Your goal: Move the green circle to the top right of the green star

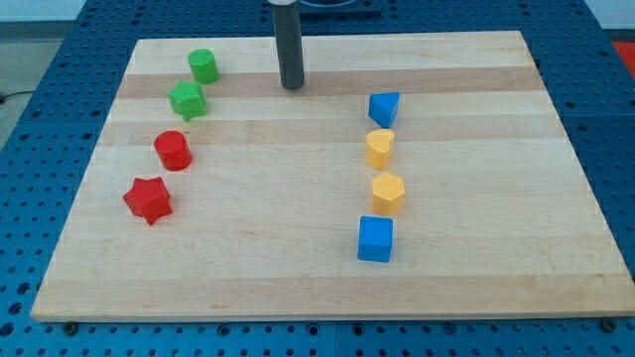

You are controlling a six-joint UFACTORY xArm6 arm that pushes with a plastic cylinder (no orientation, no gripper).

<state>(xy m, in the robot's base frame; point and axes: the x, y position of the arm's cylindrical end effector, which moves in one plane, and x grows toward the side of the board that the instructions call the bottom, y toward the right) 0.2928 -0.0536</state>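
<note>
Camera view, from its left: I see a red star [148, 199] and red circle [173, 151], then the green star [187, 100] with the green circle [203, 65] just beside it, up and right. My tip [292, 86], a bare rod with no pincer, stands apart to their right, open board between. Farther right runs a column: blue triangle [383, 108], yellow heart [379, 149], yellow hexagon [388, 192], blue square [375, 239].

one camera | high, in front of the bench [327, 288] | looks down at a slant toward its far edge | whole board in frame
</note>
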